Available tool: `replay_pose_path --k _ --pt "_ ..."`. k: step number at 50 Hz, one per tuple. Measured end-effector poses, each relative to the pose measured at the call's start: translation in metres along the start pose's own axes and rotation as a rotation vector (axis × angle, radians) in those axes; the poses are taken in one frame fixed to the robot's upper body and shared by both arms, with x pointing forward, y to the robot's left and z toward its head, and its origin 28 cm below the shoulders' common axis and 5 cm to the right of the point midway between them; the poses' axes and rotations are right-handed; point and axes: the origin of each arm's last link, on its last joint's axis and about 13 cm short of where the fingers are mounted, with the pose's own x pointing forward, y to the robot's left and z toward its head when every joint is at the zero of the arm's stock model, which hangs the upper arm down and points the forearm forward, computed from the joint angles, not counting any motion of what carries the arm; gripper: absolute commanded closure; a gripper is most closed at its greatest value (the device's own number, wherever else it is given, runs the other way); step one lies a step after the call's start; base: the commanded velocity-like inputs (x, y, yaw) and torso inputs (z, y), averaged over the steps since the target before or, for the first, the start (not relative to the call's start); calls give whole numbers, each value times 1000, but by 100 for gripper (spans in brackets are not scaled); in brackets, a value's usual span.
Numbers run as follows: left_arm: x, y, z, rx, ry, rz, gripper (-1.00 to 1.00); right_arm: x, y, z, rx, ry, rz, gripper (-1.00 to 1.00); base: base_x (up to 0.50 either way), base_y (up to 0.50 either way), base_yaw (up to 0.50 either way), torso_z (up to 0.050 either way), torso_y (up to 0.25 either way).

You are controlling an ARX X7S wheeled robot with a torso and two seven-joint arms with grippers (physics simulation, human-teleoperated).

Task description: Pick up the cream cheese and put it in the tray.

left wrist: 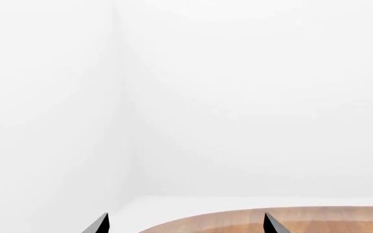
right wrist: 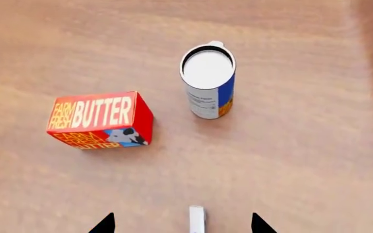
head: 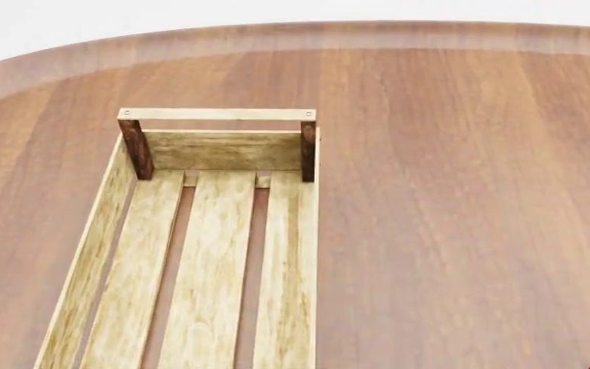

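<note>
Wooden tray (head: 213, 261) holds nothing.

Of our own body we can see only fingertips. In the left wrist view our left gripper (left wrist: 185, 224) shows as two small black tips (left wrist: 99, 224), each a sharp triangular wedge tapering to a point, flat and matte with no screws, markings or cables on them. In the right wrist view our right gripper (right wrist: 182, 224) shows the same pair of black pointed tips (right wrist: 104, 224), again plain dark wedges without detail. The head view shows none of our arms, torso or base, so we can say nothing of their colour or form.
</note>
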Motion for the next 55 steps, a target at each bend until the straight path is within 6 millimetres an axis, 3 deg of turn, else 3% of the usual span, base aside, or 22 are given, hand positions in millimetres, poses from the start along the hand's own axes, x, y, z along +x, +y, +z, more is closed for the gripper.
replay_pose_path --k 30,55 --pt "0 -1 -1 1 2 -1 -100 21 10 -15 -112 42 -26 -100 0 0 0 0 0" --pt "0 -1 -1 2 3 -1 -100 53 16 -35 -159 148 -85 -100 0 0 0 0 0"
